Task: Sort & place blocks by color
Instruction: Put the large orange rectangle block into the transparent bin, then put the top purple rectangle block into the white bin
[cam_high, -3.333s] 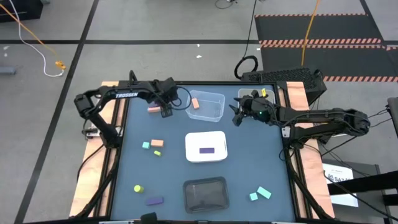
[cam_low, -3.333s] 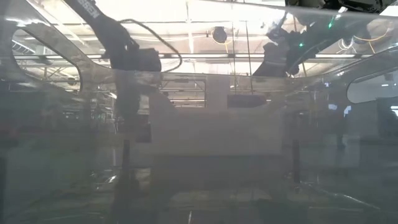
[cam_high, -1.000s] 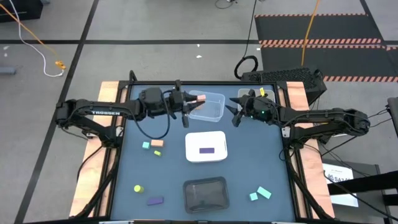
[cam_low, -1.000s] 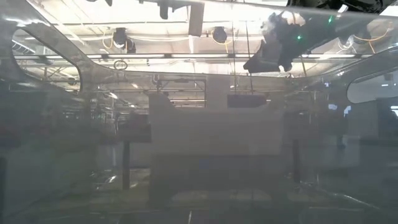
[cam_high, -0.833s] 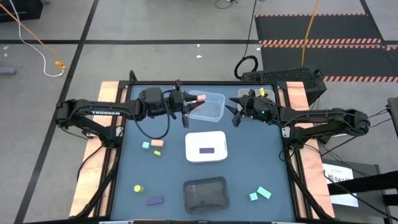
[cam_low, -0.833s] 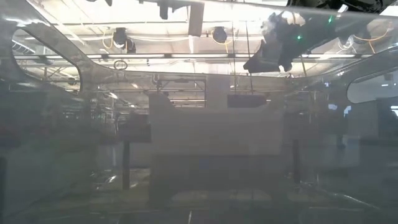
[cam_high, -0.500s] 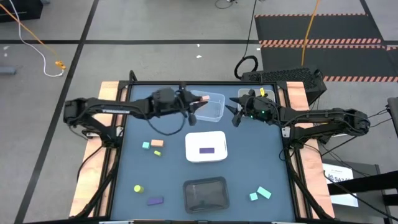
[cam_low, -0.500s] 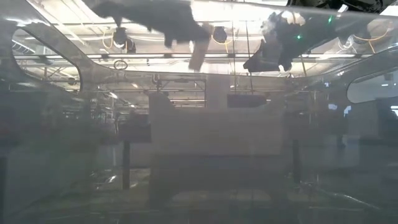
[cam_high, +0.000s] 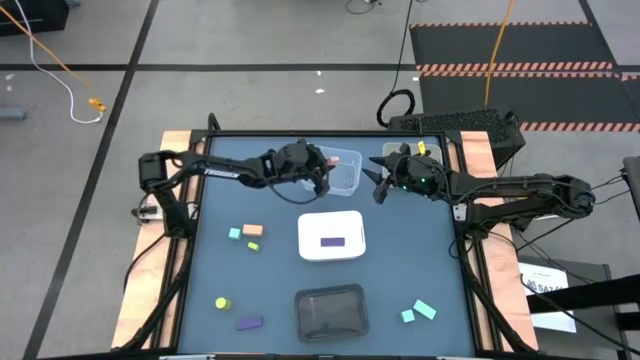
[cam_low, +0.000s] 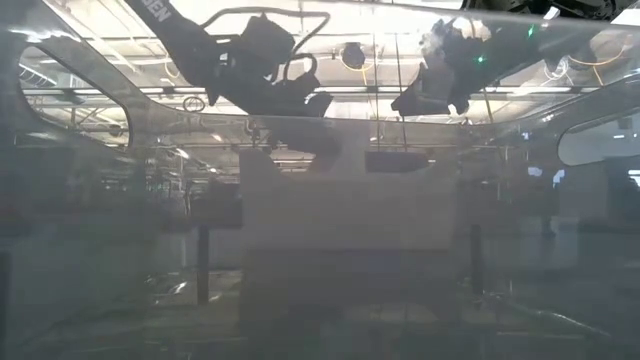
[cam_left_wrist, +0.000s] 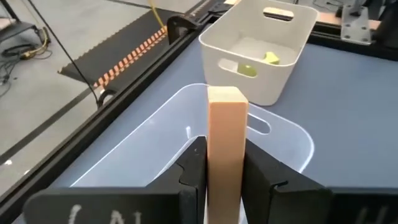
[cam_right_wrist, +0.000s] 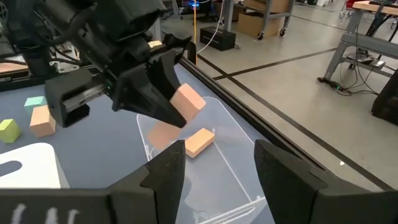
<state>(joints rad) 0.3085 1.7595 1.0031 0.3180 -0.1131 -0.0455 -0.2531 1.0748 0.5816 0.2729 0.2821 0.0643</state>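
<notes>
Dark blue counter (cam_high: 270, 290), trays at centre, loose blocks low on its left and right. My left gripper (cam_left_wrist: 224, 163) hangs over the clear tray (cam_left_wrist: 155, 149), fingers (cam_left_wrist: 194, 163) clamped on a salmon bar (cam_left_wrist: 226, 140) whose long axis runs across the fingertips, above the tray floor. One salmon block (cam_right_wrist: 199, 142) already lies inside. Drop looks straight down. Right gripper (cam_right_wrist: 214, 165) waits just beside that tray, fingers spread, empty.
</notes>
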